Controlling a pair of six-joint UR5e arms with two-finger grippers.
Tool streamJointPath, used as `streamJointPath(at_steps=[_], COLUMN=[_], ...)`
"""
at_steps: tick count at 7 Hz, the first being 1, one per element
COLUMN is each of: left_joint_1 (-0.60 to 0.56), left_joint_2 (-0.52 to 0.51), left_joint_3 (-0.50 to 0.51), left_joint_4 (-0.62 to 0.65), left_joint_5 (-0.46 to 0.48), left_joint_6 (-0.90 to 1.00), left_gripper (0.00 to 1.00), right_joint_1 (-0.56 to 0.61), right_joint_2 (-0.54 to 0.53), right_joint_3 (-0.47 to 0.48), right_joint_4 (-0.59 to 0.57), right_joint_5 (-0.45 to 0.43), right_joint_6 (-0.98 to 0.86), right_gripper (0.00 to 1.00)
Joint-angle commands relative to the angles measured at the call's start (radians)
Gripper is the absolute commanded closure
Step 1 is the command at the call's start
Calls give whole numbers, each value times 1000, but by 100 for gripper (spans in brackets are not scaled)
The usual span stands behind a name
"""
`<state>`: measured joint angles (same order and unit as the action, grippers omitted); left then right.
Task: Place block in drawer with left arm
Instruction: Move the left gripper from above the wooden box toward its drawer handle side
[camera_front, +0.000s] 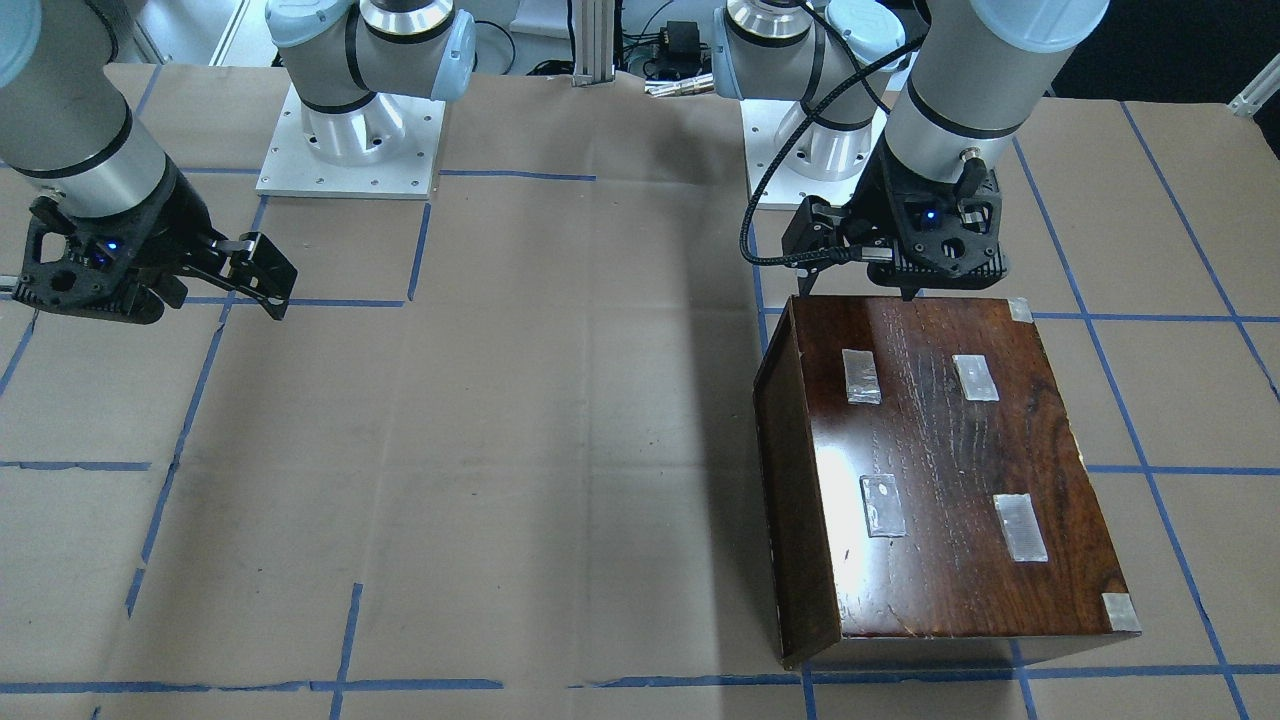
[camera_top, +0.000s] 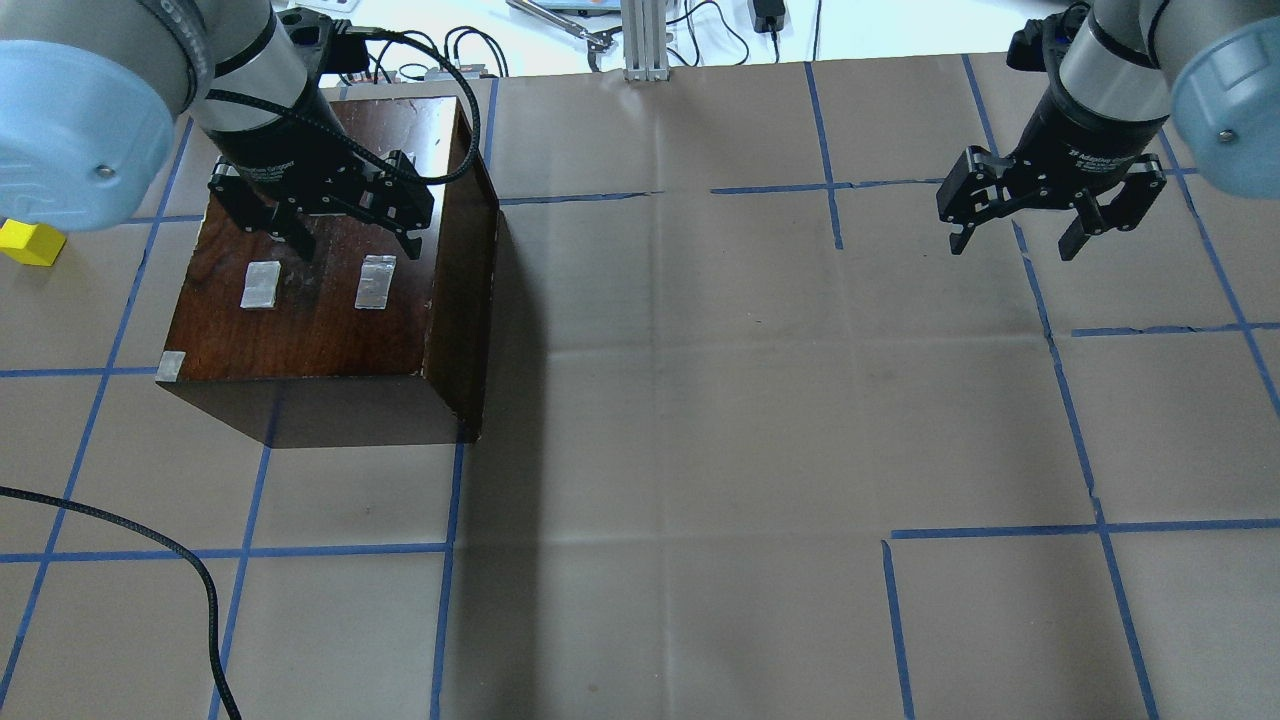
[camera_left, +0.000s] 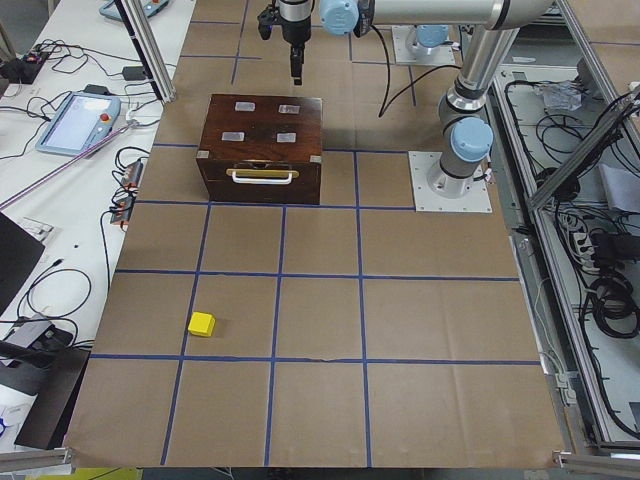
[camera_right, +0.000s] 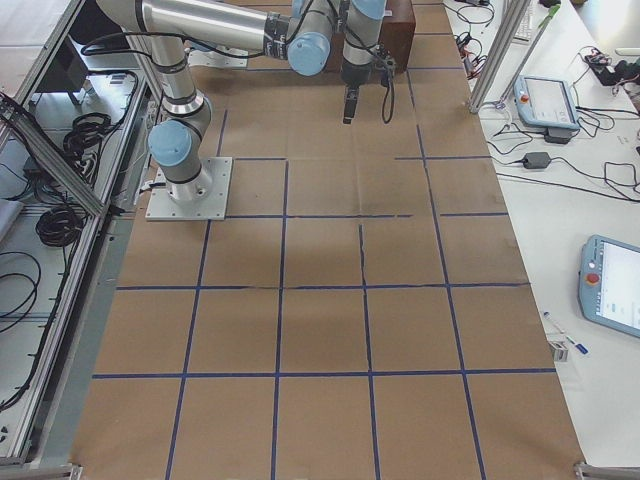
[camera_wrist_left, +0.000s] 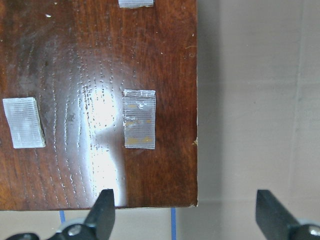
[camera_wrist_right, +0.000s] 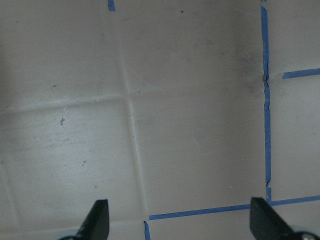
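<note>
I am seeing the left gripper (camera_top: 358, 245) hovering over the top of the cabinet (camera_top: 320, 320), not touching it, its jaws spread wide and gripping nothing. The block (camera_left: 202, 323) is lying on the desk (camera_top: 700, 400) toward its left end, well apart from the cabinet, on the side where the drawer (camera_left: 262, 190) is facing. The drawer is looking shut. The right gripper (camera_top: 1013, 245) is waiting near the desk's right end, jaws also wide.

I am thinking the drawer is needing opening first. The jaws should be coming down before the pull (camera_left: 262, 175), straddling its bar, closing firmly, then drawing straight outward so the cabinet is not sliding. The loose cable (camera_front: 745, 235) should be kept off the cabinet's corner. For the block, approaching from above, square to two flat faces, is looking safest
</note>
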<state>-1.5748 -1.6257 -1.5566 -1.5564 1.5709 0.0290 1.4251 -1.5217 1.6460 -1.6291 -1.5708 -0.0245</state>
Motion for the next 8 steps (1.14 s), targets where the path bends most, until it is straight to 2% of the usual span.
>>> streamJointPath(at_steps=[1, 3, 6, 8], left_joint_1=[38, 120, 364, 499], left_joint_2=[-5, -8, -26, -42], left_joint_3=[13, 26, 50, 53], left_joint_4=[1, 5, 18, 24], left_joint_5=[-5, -8, -125, -152], left_joint_6=[6, 81, 295, 461], left_gripper=[1, 1, 1, 1], right_joint_1=[0, 0, 0, 0], right_joint_2=[0, 0, 0, 0], right_joint_3=[0, 0, 0, 0], right_joint_4=[0, 0, 0, 0], right_joint_5=[0, 0, 0, 0], right_joint_6=[0, 0, 0, 0], right_gripper=[0, 0, 0, 0])
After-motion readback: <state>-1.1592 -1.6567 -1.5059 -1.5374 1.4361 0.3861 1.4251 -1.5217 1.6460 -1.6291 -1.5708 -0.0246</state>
